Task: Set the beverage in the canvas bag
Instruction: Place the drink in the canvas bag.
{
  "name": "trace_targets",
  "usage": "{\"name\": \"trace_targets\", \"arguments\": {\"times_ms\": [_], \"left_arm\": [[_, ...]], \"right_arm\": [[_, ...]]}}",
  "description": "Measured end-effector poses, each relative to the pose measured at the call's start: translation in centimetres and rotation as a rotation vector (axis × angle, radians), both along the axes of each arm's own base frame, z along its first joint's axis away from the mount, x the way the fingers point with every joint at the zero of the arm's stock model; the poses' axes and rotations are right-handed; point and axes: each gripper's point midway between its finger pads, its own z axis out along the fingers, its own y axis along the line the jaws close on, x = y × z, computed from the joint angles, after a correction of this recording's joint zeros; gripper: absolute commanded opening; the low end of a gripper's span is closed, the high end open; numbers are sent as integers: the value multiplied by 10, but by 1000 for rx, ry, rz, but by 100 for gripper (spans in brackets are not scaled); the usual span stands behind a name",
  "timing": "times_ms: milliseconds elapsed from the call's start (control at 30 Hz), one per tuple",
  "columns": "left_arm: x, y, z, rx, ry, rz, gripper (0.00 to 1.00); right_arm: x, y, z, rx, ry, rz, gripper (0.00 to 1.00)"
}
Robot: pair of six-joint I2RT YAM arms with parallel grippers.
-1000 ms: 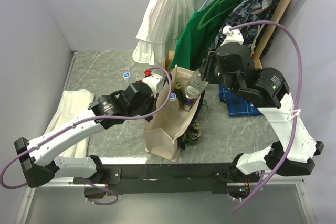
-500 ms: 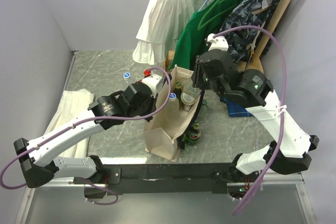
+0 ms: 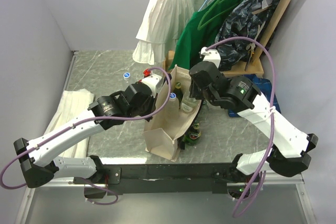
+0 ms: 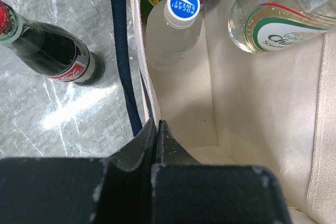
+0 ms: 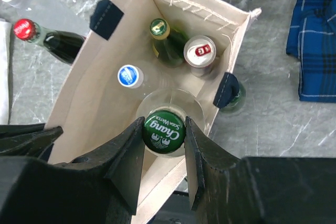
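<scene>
The canvas bag [image 3: 161, 132] stands upright mid-table, cream with navy handles, its mouth open. My left gripper [image 4: 156, 128] is shut on the bag's left rim [image 4: 148, 85], next to a navy strap. The beverage [image 5: 164, 136] is a clear glass soda-water bottle with a green cap. My right gripper [image 5: 164, 127] is shut on its neck, holding it upright inside the bag's mouth, near the right wall. In the left wrist view the bottle's labelled body [image 4: 273, 17] hangs inside the bag, above the floor.
Inside the bag stand a blue-capped bottle [image 5: 129, 75], a green bottle [image 5: 159, 27] and a can [image 5: 200, 52]. Outside are a red-capped cola bottle [image 5: 25, 29], a green bottle [image 3: 193, 136] by the right wall, a plaid cloth [image 5: 315, 35], a white folded cloth [image 3: 68, 111] and hanging clothes [image 3: 168, 19].
My right arm has swung left and down, bringing the bottle from above the bag's far right corner into its mouth. The left arm and the bag have stayed put.
</scene>
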Motion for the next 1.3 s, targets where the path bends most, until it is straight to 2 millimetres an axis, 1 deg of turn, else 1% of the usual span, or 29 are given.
{"name": "trace_targets", "arguments": {"times_ms": [167, 500, 833, 1300], "left_arm": [[0, 0, 0, 1, -2, 2, 1], [0, 1, 0, 1, -2, 3, 1], [0, 2, 1, 0, -3, 4, 1], [-1, 2, 0, -2, -3, 5, 1]], "right_arm": [[0, -1, -9, -8, 9, -15, 0], [6, 3, -27, -18, 12, -38, 0], [11, 11, -57, -36, 48, -53, 0], [20, 11, -93, -55, 104, -84, 0]]}}
